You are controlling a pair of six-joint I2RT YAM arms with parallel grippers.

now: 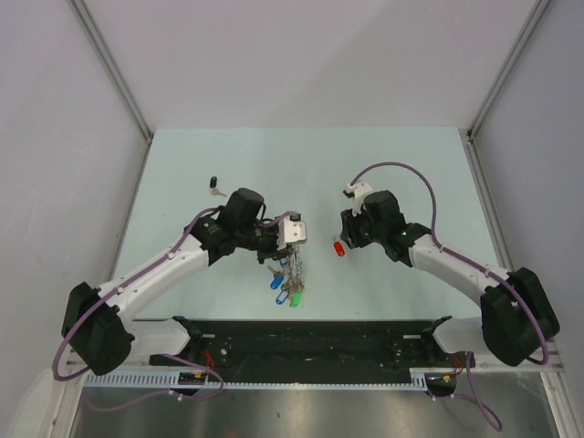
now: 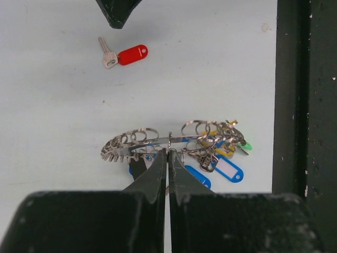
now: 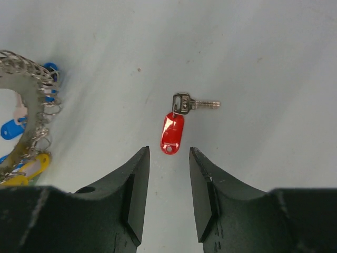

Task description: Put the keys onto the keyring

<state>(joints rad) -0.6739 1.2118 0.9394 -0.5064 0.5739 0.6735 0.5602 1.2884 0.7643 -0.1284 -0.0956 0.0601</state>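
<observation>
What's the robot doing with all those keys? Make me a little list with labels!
left pincer: shut, pinching the keyring
keyring: big silver ring hung with small rings and blue, yellow and green tags
right pincer: open, holding nothing
red-tagged key: lying loose on the table, just ahead of the right pincer's tips
black-headed key: lying by itself, farther back on the left
job so far: red-tagged key not yet on the keyring
</observation>
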